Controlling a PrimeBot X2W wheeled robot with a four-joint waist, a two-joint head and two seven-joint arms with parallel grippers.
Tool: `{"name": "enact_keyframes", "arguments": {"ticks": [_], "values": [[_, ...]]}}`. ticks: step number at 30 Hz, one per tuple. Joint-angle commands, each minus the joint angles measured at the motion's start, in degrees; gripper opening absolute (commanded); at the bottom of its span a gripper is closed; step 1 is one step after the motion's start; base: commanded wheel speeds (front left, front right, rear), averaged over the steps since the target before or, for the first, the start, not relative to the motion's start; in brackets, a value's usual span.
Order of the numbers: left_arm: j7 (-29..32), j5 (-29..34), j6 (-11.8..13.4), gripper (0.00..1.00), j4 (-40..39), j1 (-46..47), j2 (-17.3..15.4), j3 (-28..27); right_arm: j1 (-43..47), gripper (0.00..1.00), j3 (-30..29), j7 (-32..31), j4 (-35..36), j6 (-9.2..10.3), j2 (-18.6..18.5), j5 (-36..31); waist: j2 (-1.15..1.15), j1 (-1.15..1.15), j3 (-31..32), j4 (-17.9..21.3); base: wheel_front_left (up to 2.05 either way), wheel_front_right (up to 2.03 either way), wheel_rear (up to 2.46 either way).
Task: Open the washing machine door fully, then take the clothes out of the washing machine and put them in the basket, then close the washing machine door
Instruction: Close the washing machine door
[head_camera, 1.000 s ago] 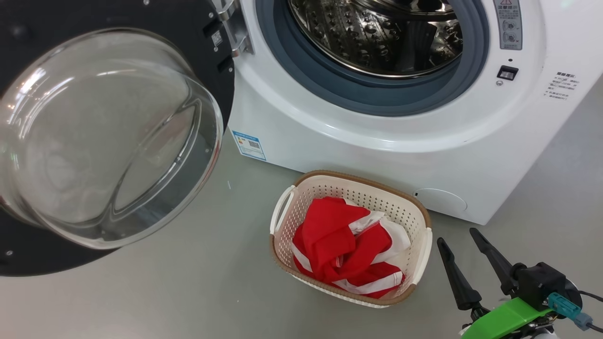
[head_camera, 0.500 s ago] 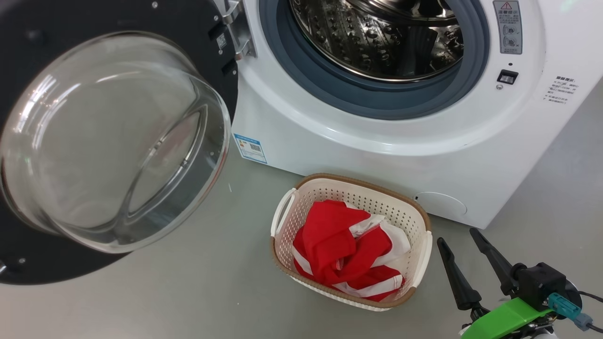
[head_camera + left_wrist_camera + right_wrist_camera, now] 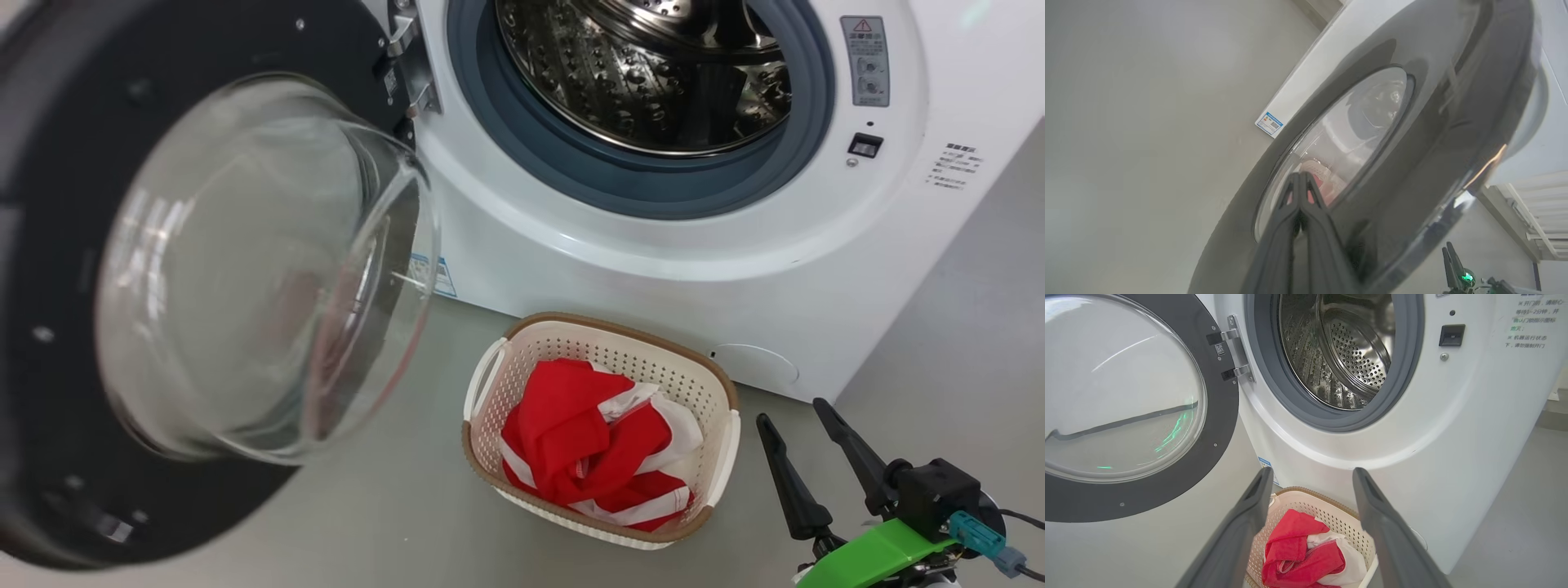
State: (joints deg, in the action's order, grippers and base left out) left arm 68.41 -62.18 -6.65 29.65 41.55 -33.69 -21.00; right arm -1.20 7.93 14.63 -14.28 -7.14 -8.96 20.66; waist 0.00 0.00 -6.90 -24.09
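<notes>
- Left of the washing machine [image 3: 653, 278], the washing machine door [image 3: 73, 327] stands out on its hinge [image 3: 406, 61]; its glass bowl faces the opening
- On the door's far side from the washing machine, the left gripper [image 3: 1299, 179] points at the outer face, fingers pressed together on nothing; whether they touch cannot be told; this is the nearer arm, and closing likely means a push rightward toward the opening
- Inside the washing machine, the drum [image 3: 645, 73] shows bare steel
- Before the washing machine's front, the basket [image 3: 620, 327] holds the clothes [image 3: 571, 425]
- Off the washing machine's lower right corner, the right gripper [image 3: 792, 410] hangs spread wide; nothing held
</notes>
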Motion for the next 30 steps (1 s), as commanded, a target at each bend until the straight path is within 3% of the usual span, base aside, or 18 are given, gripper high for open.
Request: {"name": "enact_keyframes", "arguments": {"ticks": [1,11,18,26,30], "values": [[2.1,-2.1,-0.8,0.00,-4.4,-2.4,-1.3,0.1,-0.1,1.00,0.7,0.4,1.5,-0.35,-0.3,-0.6,0.00,0.00,0.4,0.4,0.00,0.00,0.00],[5.7,-11.1,-0.8,0.00,-18.1,-8.4,1.3,2.2,0.3,1.00,0.1,0.4,1.7,-0.35,0.2,-0.6,0.00,0.00,1.3,3.3,0.00,0.00,0.00],[6.4,-14.1,-0.8,0.00,-24.4,-10.8,2.9,5.0,0.5,1.00,-0.3,0.4,1.7,-0.35,0.6,-0.7,0.00,0.00,1.8,5.8,0.00,0.00,0.00],[4.5,-15.3,-0.8,0.00,-30.6,-10.7,5.2,10.3,0.3,1.00,-0.7,0.4,2.0,-0.35,0.9,-0.8,0.00,0.00,1.8,9.6,0.00,0.00,0.00],[0.5,-14.2,-0.8,0.00,-33.7,-9.3,7.4,14.7,0.2,1.00,-0.8,0.4,2.0,-0.35,1.3,-0.7,0.00,0.00,1.8,11.9,0.00,0.00,0.00]]}}
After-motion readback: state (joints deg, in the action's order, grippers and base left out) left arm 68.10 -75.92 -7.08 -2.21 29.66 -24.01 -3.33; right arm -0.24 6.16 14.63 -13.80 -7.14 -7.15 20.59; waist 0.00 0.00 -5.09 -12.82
